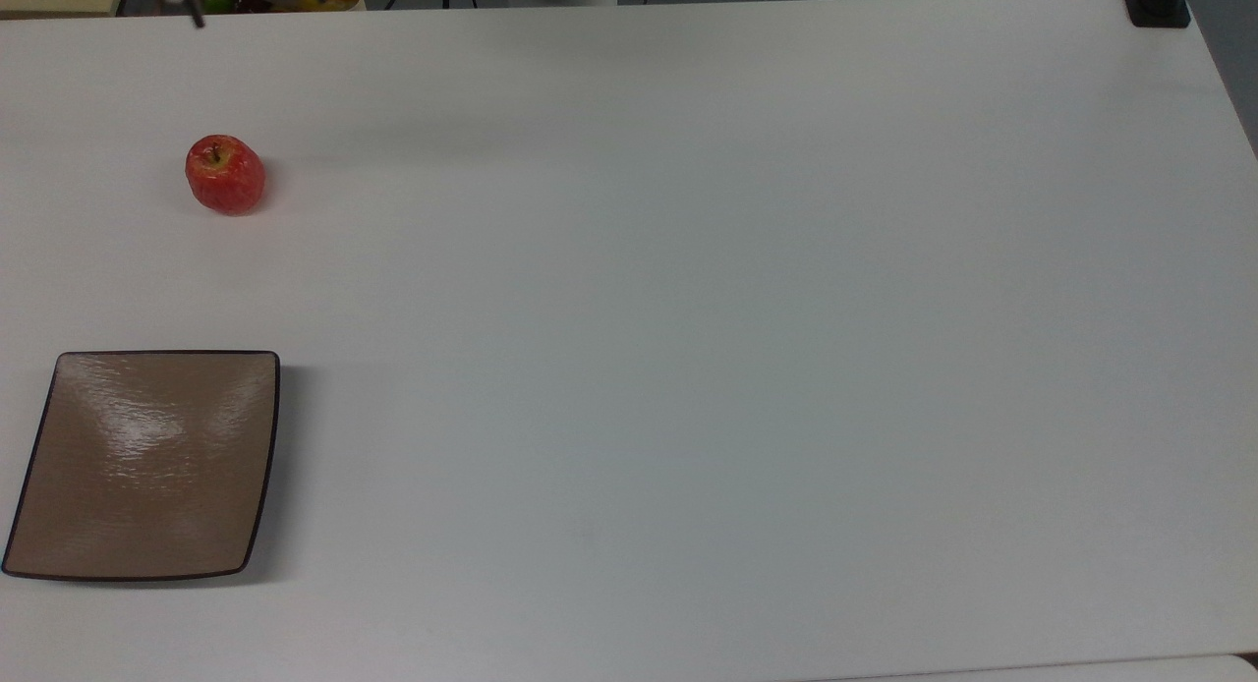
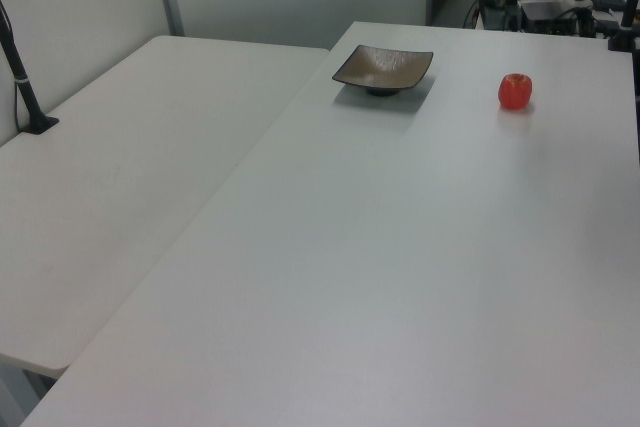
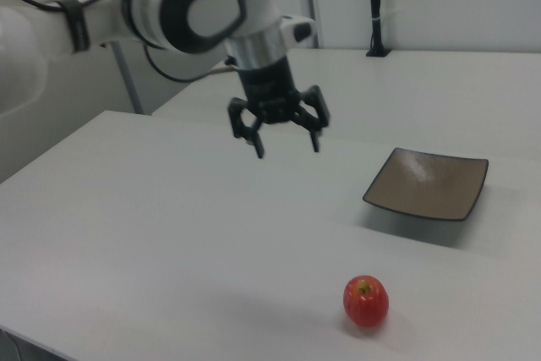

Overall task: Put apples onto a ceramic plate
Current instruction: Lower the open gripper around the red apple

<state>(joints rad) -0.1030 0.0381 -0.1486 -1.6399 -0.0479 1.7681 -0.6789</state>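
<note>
Right view: open fingers (image 3: 288, 148) above bare table (image 3: 152, 234).

The small round red apple (image 3: 365, 301) sits on the white table (image 3: 152, 234), well apart from the square tan-brown ceramic plate (image 3: 428, 183) (in the right view, nearer the camera).

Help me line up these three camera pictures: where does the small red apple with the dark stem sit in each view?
Top view: small red apple at upper left, on the white table.
Left view: apple at upper right.
Right view: apple at bottom, right of centre.
Shared landmark: the square tan-brown ceramic plate, empty and apart from the apple in every view.
</note>
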